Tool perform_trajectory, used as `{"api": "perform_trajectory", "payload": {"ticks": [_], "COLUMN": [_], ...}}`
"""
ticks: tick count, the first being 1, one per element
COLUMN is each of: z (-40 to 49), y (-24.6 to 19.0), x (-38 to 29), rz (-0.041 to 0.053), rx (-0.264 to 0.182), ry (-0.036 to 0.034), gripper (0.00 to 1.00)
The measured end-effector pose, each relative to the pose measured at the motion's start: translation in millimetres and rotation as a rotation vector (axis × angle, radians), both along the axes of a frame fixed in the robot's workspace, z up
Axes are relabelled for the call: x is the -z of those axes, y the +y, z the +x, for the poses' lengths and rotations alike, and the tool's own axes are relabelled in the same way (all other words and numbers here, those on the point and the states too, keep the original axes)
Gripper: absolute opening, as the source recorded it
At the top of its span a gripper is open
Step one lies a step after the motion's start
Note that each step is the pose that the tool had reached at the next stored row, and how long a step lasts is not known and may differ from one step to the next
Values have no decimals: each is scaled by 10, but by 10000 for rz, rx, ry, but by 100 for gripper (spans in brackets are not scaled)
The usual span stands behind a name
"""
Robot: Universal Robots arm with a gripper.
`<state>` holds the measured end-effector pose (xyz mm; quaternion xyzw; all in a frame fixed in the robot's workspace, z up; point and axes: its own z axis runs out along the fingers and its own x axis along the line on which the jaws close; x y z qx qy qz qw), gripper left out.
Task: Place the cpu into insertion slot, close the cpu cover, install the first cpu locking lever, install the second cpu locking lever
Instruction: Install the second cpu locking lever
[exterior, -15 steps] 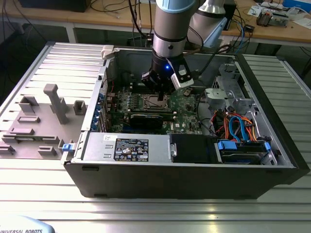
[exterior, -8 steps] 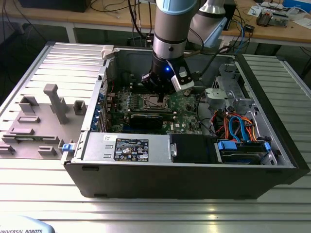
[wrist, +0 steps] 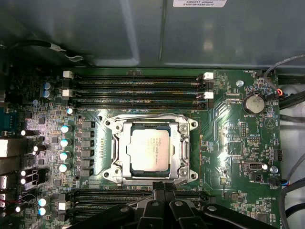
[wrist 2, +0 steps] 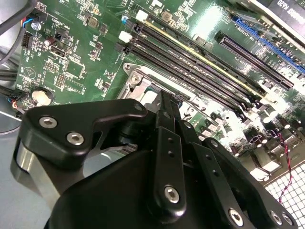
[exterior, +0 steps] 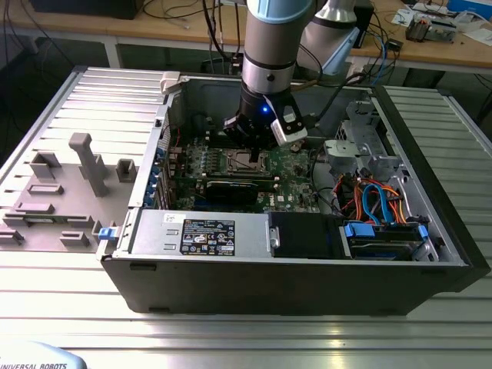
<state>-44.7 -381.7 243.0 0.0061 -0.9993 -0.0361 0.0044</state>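
The cpu (wrist: pixel 148 149), a dull silver square, lies flat in the insertion slot (wrist: pixel 110 174) on the green board. The cpu cover (wrist: pixel 179 149) is down over it, framing the chip in its window. A thin wire locking lever (wrist: pixel 143 116) runs along the slot's edge nearest one bank of memory slots. My gripper (wrist: pixel 165 186) is shut, with its black fingertips pressed together at the slot's opposite edge and nothing visible between them. In the exterior view the gripper (exterior: pixel 250 155) hangs straight down just over the slot (exterior: pixel 238 161) inside the open computer case. In the second wrist view the fingers (wrist 2: pixel 167 114) point at the slot's metal frame (wrist 2: pixel 138 81).
Long memory slots (wrist: pixel 138 85) flank the slot on both sides, with black card slots (wrist: pixel 95 196) beyond them on one. A row of capacitors (wrist: pixel 64 143) and a coin battery (wrist: pixel 253 103) stand nearby. The case walls (exterior: pixel 430 165), power supply (exterior: pixel 204 233) and coloured cables (exterior: pixel 377 201) hem in the board.
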Motion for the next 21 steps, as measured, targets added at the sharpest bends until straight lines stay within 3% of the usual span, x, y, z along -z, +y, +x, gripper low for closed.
{"api": "perform_trajectory", "payload": {"ticks": [17,21], "z": [-21,-21], "y": [-49,-77], "x": [3,5], "rz": [18,98], "rx": [-6,-6], "ry": [0,1], "gripper": [11,11]}}
